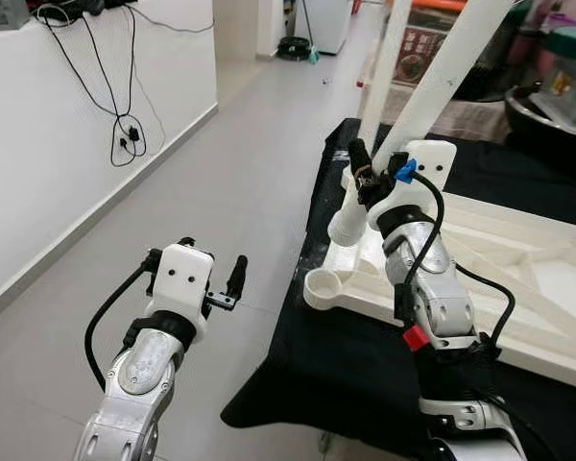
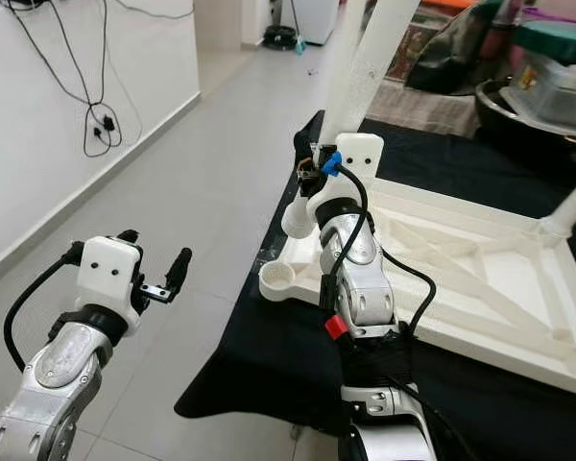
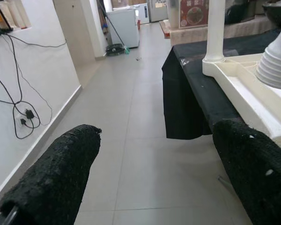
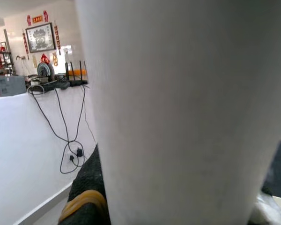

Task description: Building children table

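The white table top lies upside down on the black cloth, legs pointing up. At its corner nearest the grey floor an empty round socket faces up — just beyond it, along the same edge, a loose white leg slants in the air above the frame. The right gripper is clamped round that leg low down. The left gripper hovers over the floor beside the cloth, fingers spread wide, holding nothing.
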